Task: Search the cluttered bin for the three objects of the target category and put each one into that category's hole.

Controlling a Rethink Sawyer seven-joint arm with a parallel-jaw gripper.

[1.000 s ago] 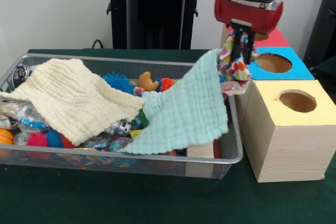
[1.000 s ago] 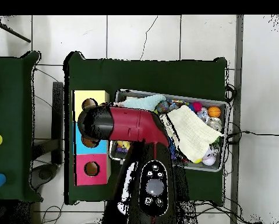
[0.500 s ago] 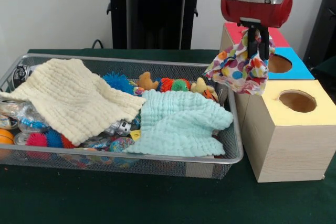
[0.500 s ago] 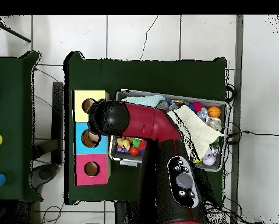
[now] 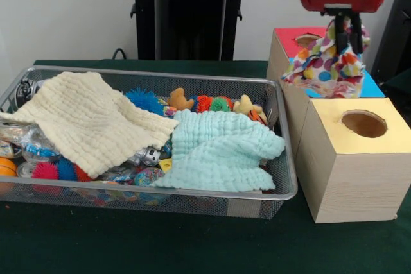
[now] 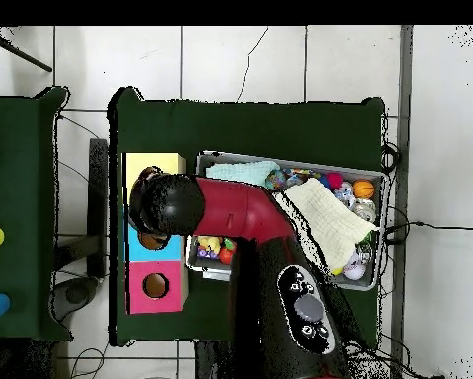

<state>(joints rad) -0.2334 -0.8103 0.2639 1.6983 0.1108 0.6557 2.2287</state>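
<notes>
My gripper (image 5: 347,40) is shut on a polka-dot cloth (image 5: 324,65) that hangs from its fingers. The cloth dangles above the blue-topped box (image 5: 371,85) and hides that box's hole. A red-topped box (image 5: 302,36) with a hole stands behind it, and a yellow-topped box (image 5: 385,133) with a hole in front. In the overhead view the arm's black wrist (image 6: 167,205) sits over the blue box (image 6: 141,247), hiding the gripper and the cloth. A cream cloth (image 5: 90,120) and a mint cloth (image 5: 221,149) lie in the wire bin (image 5: 286,158).
Under the cloths the bin holds several spiky balls (image 5: 142,99), small plush toys (image 5: 181,101) and shiny items (image 5: 26,88). The boxes stand tight against the bin's right end. In the overhead view the red arm (image 6: 250,212) crosses the bin (image 6: 373,271).
The gripper has carried the polka-dot cloth up and to the right, from the bin's end to above the blue box. The mint cloth, lifted at first, has fallen back into the bin.
</notes>
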